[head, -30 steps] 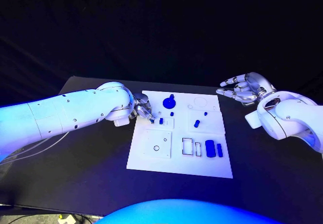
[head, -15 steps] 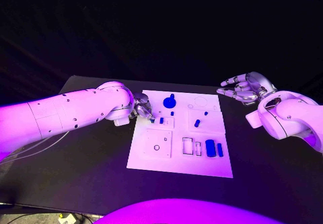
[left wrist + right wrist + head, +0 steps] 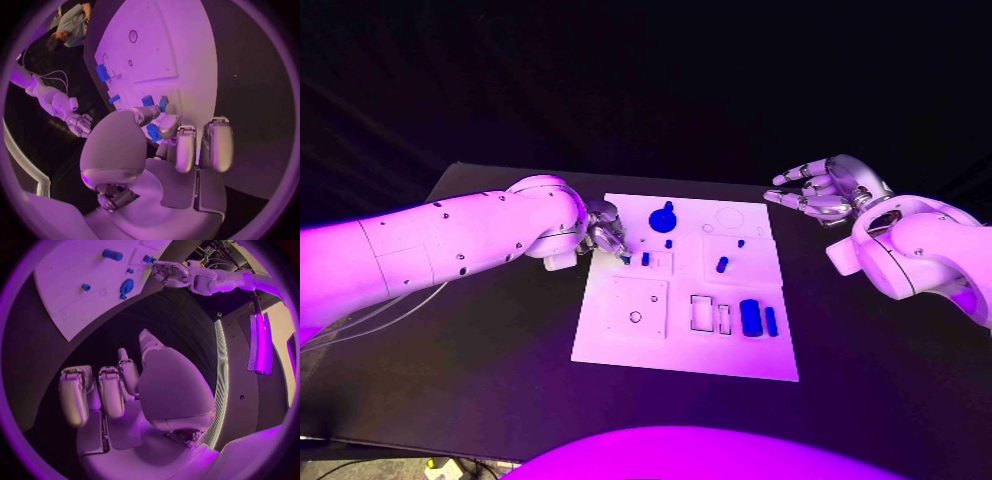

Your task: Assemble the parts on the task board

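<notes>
Left wrist view shows the left hand (image 3: pixel 164 131) apparently pinching a small blue part (image 3: pixel 153 133) at the task board (image 3: pixel 169 50) edge, light, stiff, best held by its sides; the right hand (image 3: pixel 822 188) hovers unladen, fingers apart.

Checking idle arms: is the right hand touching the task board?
No, the right hand hovers beyond the task board's far right corner, holding nothing.

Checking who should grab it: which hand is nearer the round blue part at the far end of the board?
Left. The left hand sits at the board's edge, just beside the round blue part; the right hand hovers off the opposite edge, farther away.
</notes>
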`<action>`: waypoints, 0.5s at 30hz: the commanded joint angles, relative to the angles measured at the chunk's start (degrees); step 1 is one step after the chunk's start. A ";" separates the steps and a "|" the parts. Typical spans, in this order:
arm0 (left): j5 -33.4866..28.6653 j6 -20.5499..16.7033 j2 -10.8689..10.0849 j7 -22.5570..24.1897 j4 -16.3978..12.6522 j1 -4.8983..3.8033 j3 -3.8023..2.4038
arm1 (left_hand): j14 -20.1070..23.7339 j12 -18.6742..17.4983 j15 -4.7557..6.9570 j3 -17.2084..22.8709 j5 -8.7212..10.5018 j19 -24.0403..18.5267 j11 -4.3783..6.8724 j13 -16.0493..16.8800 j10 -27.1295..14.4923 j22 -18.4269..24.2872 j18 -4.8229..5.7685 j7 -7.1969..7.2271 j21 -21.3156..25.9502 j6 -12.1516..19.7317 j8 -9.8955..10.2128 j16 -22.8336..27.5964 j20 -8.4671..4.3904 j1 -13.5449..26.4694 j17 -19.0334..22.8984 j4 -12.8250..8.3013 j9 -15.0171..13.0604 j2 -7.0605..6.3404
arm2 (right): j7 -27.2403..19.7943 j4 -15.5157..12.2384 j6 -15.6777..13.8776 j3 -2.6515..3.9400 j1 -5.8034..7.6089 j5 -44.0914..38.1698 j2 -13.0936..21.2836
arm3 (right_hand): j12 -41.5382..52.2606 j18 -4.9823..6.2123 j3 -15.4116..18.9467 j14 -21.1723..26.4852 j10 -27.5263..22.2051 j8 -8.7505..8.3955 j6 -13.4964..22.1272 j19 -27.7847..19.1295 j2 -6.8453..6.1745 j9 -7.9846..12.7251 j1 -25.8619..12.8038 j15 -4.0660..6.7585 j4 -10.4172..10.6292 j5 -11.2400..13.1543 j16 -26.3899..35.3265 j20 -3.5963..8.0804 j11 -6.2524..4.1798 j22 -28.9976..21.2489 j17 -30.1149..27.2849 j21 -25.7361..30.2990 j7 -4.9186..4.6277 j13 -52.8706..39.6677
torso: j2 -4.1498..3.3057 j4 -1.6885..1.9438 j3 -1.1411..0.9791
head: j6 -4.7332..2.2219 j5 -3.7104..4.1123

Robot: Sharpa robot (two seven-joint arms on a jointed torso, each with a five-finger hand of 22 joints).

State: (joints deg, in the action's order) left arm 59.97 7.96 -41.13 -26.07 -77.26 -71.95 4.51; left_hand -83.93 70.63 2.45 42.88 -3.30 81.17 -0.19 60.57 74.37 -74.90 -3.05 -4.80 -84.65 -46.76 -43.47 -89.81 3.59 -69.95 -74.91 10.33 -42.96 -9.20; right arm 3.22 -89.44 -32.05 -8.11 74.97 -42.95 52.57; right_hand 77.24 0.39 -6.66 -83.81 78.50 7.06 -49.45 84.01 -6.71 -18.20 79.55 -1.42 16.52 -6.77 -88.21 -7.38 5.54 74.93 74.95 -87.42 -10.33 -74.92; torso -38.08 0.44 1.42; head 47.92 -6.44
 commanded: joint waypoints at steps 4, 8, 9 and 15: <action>0.78 1.50 0.19 -0.14 0.04 0.31 0.18 | -6.07 0.57 0.56 9.37 -0.54 0.37 0.07 0.44 0.65 -4.63 0.39 0.35 -0.32 -0.56 -0.38 -0.19 -0.03 0.62 -15.09 -8.86 -0.17 -0.31 | -0.60 -0.03 0.59 0.01 -0.04 -0.21 0.04 | 0.18 0.35 0.15 -4.75 -0.19 0.36 0.18 4.56 0.07 0.08 -0.38 0.39 -0.15 -0.39 0.35 0.46 -0.09 13.15 9.11 0.14 -0.02 -2.91 | 0.00 0.03 -0.01 | 0.00 0.04; 0.89 1.60 0.21 -0.12 0.04 0.31 0.18 | -6.07 0.77 0.59 9.65 -0.64 0.42 0.11 0.72 0.87 -4.69 0.41 0.39 -0.35 -0.67 -0.48 -0.19 -0.06 0.76 -15.09 -9.01 -0.24 -0.53 | -0.61 -0.03 0.59 0.01 -0.04 -0.20 0.05 | 0.18 0.35 0.15 -4.75 -0.19 0.36 0.18 4.56 0.07 0.08 -0.38 0.39 -0.15 -0.39 0.35 0.46 -0.09 13.15 9.11 0.14 -0.02 -2.91 | 0.00 0.04 0.00 | 0.01 0.04; 0.92 1.63 0.21 -0.11 0.03 0.31 0.18 | -6.07 0.77 0.59 9.65 -0.64 0.42 0.11 0.72 0.87 -4.69 0.41 0.39 -0.35 -0.67 -0.48 -0.19 -0.06 0.76 -15.09 -9.01 -0.24 -0.53 | -0.61 -0.03 0.59 0.01 -0.04 -0.20 0.05 | 0.18 0.35 0.15 -4.75 -0.19 0.36 0.18 4.56 0.07 0.08 -0.38 0.39 -0.15 -0.39 0.35 0.46 -0.09 13.15 9.11 0.14 -0.02 -2.91 | -0.01 0.03 0.01 | 0.01 0.03; 1.17 1.93 0.15 -0.08 -0.06 0.32 0.18 | -6.07 0.94 0.64 10.01 -0.86 0.46 0.17 0.94 1.09 -4.74 0.42 0.45 -0.38 -0.83 -0.61 -0.19 -0.10 0.97 -15.09 -9.18 -0.33 -0.81 | -0.62 -0.04 0.61 0.01 -0.05 -0.20 0.07 | 0.18 0.35 0.15 -4.75 -0.19 0.36 0.18 4.56 0.07 0.08 -0.38 0.39 -0.15 -0.39 0.35 0.46 -0.09 13.15 9.11 0.14 -0.02 -2.91 | -0.03 0.01 0.02 | 0.10 0.01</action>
State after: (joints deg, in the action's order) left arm 60.49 8.29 -41.07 -26.03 -77.26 -71.93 4.51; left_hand -84.15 71.25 2.67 43.43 -3.98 81.17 0.11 61.51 75.07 -74.90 -3.05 -4.69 -84.65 -47.03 -43.80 -89.81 3.60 -69.26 -74.91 10.42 -43.43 -9.90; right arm 3.22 -89.44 -32.05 -8.11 74.96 -42.94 52.62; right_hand 77.24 0.40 -6.66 -83.81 78.50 7.06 -49.45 84.01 -6.71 -18.21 79.55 -1.42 16.52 -6.77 -88.21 -7.38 5.54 74.92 74.94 -87.42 -10.33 -74.91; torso -38.10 0.45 1.42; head 47.96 -6.40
